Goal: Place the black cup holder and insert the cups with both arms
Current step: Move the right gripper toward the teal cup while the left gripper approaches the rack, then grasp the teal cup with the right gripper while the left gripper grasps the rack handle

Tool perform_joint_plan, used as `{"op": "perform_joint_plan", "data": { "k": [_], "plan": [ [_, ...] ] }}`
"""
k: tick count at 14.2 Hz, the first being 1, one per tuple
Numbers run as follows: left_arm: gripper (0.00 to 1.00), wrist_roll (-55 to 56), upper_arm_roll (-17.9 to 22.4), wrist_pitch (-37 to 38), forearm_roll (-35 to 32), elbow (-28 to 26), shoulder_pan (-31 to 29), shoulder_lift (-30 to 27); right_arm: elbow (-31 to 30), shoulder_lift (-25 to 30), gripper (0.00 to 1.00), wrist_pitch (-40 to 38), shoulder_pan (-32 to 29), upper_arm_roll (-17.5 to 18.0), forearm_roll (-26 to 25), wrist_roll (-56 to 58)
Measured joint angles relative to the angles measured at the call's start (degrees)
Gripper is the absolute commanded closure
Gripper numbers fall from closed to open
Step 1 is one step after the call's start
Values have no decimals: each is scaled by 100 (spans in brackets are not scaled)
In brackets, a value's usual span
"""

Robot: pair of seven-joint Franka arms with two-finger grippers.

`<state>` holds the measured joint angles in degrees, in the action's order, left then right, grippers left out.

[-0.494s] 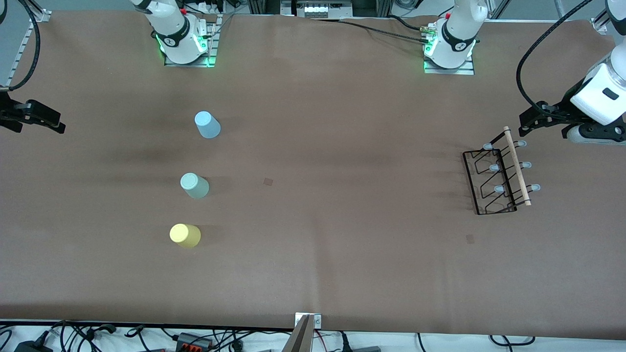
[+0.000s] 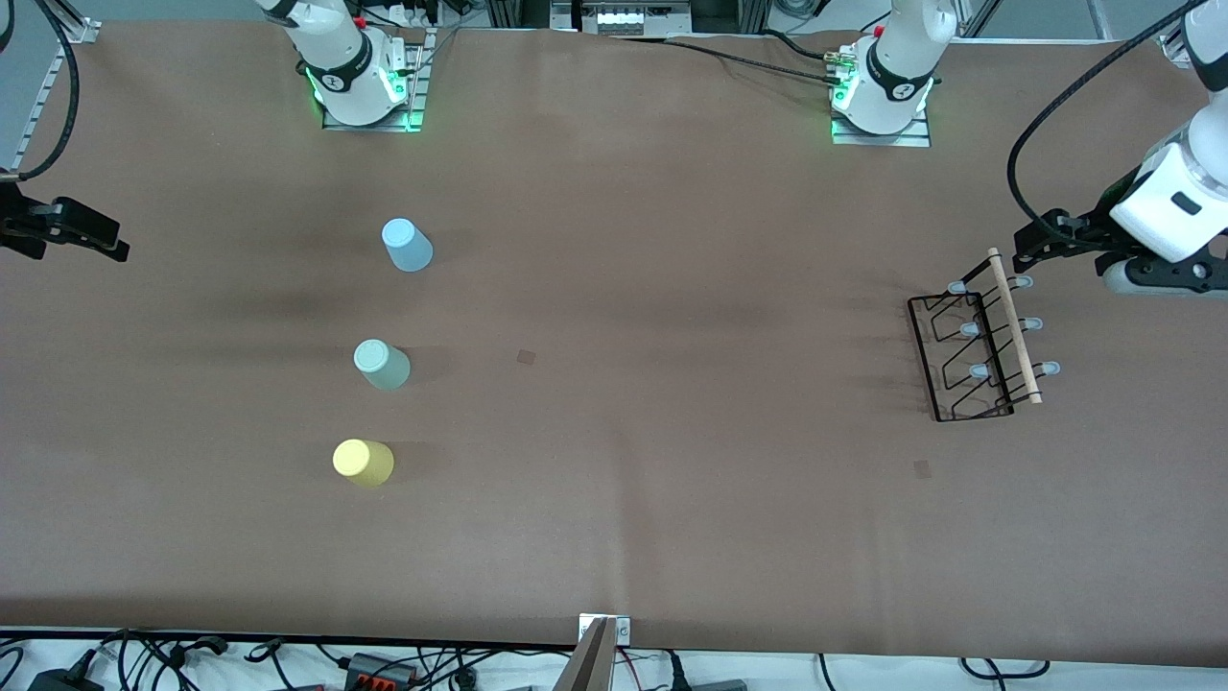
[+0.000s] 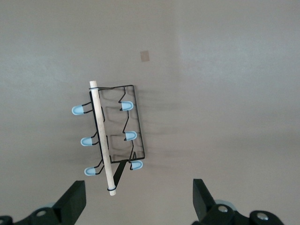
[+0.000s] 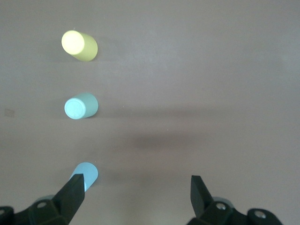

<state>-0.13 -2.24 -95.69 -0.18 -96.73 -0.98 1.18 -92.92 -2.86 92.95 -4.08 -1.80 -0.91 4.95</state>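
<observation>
No readable labels anywhere. Left gripper (image 2: 1031,245) spread wide, hovers at black cup holder (image 2: 979,345) twelve o'clock end. Right gripper (image 4: 136,190) spread, empty, over table edge at right arm's end, nine o'clock of cups (image 2: 382,365).

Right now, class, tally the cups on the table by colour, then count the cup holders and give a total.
Light blue cup: 1
Grey-green cup: 1
Yellow cup: 1
Black cup holder: 1
Total: 4

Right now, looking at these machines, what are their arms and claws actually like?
Both arms are glossy white with dark joint rings, bases lit green. Each ends in a black two-finger claw: left gripper, right gripper. A black cable loops along the left arm.
</observation>
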Motion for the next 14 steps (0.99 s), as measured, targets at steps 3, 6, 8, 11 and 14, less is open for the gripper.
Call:
{"op": "perform_joint_plan", "data": {
  "k": [3,6,8,11,14],
  "plan": [
    [0,0,6,8,0,2,-1,22,-294,-127,0,117,-2,15,2,51],
    [0,0,38,19,0,1,-64,88,-1076,-297,0,1187,11,308,13,110],
    [0,-36,67,27,0,9,-208,364,-1997,-429,0,2663,49,603,15,101],
    [0,-147,79,-33,1,183,-494,940,-3080,-756,0,4476,103,856,14,3],
    [1,-176,81,-310,1,125,-616,1170,-3222,-1067,0,5081,209,945,14,-447]
  ]
}}
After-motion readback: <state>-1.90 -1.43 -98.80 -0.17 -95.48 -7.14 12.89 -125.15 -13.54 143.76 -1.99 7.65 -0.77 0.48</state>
